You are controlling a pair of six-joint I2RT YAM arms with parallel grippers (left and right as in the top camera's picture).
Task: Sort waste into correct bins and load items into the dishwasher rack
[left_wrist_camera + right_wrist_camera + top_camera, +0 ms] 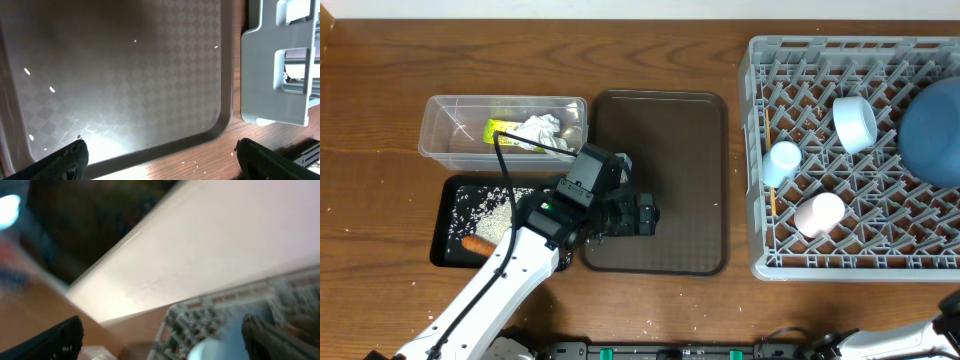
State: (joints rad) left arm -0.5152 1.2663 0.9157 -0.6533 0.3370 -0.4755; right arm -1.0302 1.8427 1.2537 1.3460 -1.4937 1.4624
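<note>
The grey dishwasher rack (855, 255) holds a blue plate (935, 130), a white bowl (855, 122), a light blue cup (783, 160), a pink cup (820, 213) and chopsticks (773, 203) at its left edge. White tissue (538, 130) and a yellow-green wrapper (500, 131) lie in the clear tub (440, 135). The black tray (448, 228) holds rice (490, 205) and a carrot piece (478, 243). My left gripper (648, 214) (160, 156) hangs open and empty over the brown tray's near half. My right gripper (162, 337) is open and empty; its view is blurred.
The brown serving tray (660, 120) (125, 75) lies between the bins and the rack (277, 65). Loose rice grains (195, 162) dot the wood in front of the tray. The right arm (948, 322) shows only at the bottom right corner.
</note>
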